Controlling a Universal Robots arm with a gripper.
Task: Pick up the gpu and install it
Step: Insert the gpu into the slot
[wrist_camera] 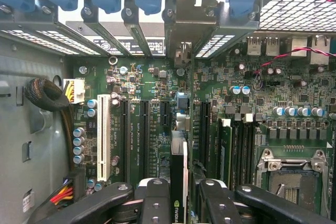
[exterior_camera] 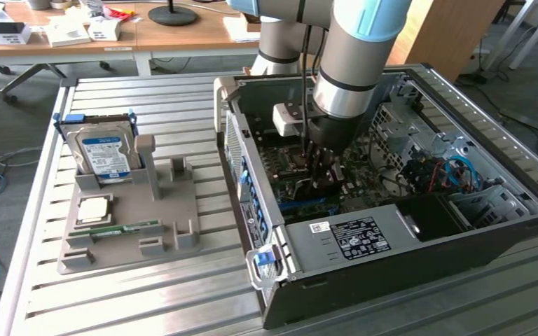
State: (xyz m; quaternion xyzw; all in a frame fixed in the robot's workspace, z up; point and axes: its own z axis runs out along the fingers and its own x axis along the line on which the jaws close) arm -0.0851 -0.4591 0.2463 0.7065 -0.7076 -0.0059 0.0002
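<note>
The claw [wrist_camera: 181, 205], clamped narrow on the gpu [wrist_camera: 178, 161], held the card edge-on above the motherboard [wrist_camera: 157, 82] slots inside the open case [exterior_camera: 419, 273], at three o'clock from the hard drive [exterior_camera: 104, 155] in the exterior view, presumably to line its connector up with a slot.

Slatted table [exterior_camera: 138, 301]: computer case [exterior_camera: 381, 273], parts holder [exterior_camera: 171, 210].
</note>
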